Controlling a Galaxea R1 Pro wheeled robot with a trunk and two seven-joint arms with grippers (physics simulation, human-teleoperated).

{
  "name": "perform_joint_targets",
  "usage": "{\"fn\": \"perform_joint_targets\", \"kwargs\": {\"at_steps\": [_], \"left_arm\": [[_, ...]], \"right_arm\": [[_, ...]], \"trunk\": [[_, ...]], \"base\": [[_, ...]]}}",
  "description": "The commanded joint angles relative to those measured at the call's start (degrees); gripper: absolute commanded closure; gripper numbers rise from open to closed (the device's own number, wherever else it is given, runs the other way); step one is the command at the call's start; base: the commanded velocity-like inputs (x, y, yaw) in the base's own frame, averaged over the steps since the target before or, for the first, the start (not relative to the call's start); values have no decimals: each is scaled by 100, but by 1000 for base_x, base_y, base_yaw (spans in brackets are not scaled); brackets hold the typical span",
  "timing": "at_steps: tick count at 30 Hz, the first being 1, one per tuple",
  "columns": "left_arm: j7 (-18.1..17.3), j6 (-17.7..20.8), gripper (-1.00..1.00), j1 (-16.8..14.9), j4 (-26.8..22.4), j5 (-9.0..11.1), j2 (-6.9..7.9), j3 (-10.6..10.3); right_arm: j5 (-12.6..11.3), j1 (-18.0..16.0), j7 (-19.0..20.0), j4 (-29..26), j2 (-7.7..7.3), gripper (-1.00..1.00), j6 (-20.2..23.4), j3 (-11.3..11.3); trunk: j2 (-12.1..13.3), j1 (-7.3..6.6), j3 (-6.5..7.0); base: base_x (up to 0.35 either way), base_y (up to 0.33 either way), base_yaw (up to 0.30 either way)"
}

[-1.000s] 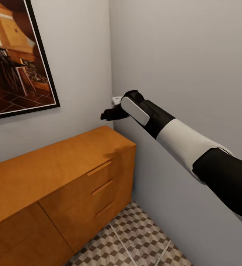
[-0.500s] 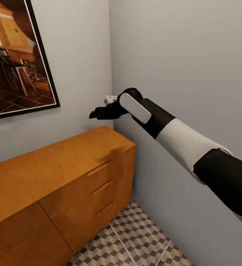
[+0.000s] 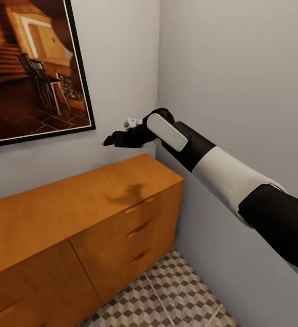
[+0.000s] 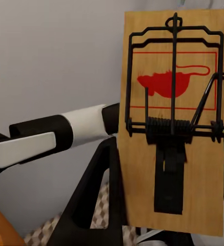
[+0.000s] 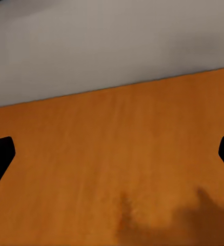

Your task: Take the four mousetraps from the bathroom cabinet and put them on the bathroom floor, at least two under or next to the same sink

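Note:
A tan wooden mousetrap (image 4: 163, 133) with dark metal wire and a red mouse print stands upright in the left wrist view, with my left gripper (image 4: 170, 128) shut on it between its black fingers (image 4: 99, 189). My right gripper (image 3: 109, 141) hovers above the flat top of the orange-brown cabinet (image 3: 76, 204), near the back wall. In the right wrist view the cabinet top (image 5: 112, 128) lies below the right gripper (image 5: 112, 154), which is open and holds nothing. The cabinet's drawer fronts (image 3: 140, 227) are shut. The other mousetraps and the sink are out of view.
The cabinet stands in a corner between two grey walls. A large framed picture (image 3: 31, 68) hangs above it. Cube-patterned floor tiles (image 3: 176, 290) show in front of the cabinet. My right forearm (image 4: 81, 128) crosses the left wrist view.
The head view has turned left, so the picture and cabinet sit further right. My right gripper has reached further left over the cabinet top, away from the corner.

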Motion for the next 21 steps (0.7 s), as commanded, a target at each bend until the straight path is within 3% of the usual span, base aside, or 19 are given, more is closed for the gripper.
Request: {"fn": "perform_joint_targets", "kwargs": {"at_steps": [1,14,18,21], "left_arm": [[-14,37,100,-20,-14,31,-14,-36],[7,35,100,-9,-38,31,-88,-39],[499,35,100,-8,-140,43,-88,-39],[783,35,100,-8,-253,173,-88,-35]], "right_arm": [[-64,-7,-52,-3,1,-100,-3,14],[-70,179,-45,-147,1,-100,4,19],[-71,253,-44,-347,1,-100,4,25],[-72,269,-45,-376,1,-100,0,22]], "trunk": [[-3,0,-6],[-3,0,10],[-3,0,19],[-3,0,25]], "base": [[0,0,290],[0,0,290],[0,0,290],[0,0,290]]}}
